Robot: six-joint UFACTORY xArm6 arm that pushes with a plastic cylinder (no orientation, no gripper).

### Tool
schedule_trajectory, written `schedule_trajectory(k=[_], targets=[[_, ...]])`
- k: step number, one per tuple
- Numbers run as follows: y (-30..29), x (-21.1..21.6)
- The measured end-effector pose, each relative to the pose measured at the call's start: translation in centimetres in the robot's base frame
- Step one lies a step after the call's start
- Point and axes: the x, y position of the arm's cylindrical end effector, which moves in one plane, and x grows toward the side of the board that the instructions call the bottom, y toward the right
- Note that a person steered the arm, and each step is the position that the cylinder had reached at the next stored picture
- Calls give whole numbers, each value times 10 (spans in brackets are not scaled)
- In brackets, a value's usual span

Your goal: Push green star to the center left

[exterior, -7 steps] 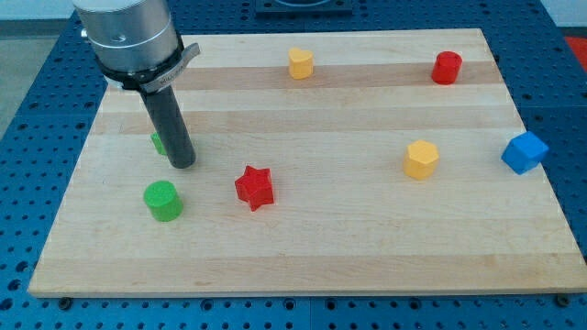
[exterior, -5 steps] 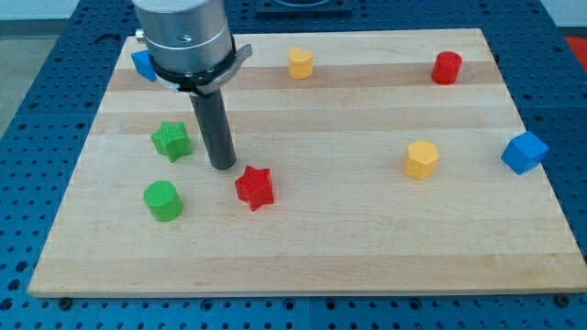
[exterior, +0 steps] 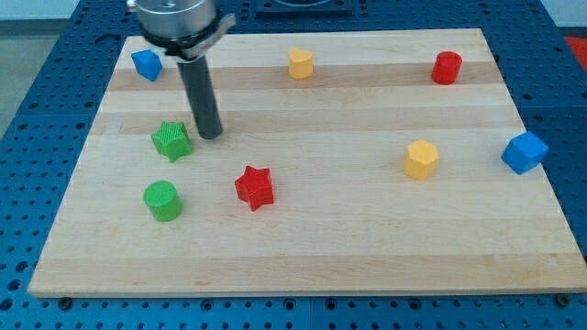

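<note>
the green star [exterior: 171, 141] sits on the left side of the counter [exterior: 303, 247], above the green cylinder [exterior: 162, 200] and up-left of the red star [exterior: 254, 187]. my tip [exterior: 209, 136] rests just beside its right edge; i can't tell if they touch. there's no pincer here, only the rod, so nothing is held. the star looks light, rigid and likely to spin on its points, so i'd press squarely on its right side, through its middle

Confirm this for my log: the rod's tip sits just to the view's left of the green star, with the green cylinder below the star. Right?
Not quite. In the camera view my tip sits just to the view's right of the green star, not its left. The green cylinder is indeed below the star.
</note>
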Motion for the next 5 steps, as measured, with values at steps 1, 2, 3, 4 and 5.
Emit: schedule_trajectory(k=[1,2,3,4,5], targets=[[-45,2],[-45,2],[-74,2],[-93,2],[-49,1]])
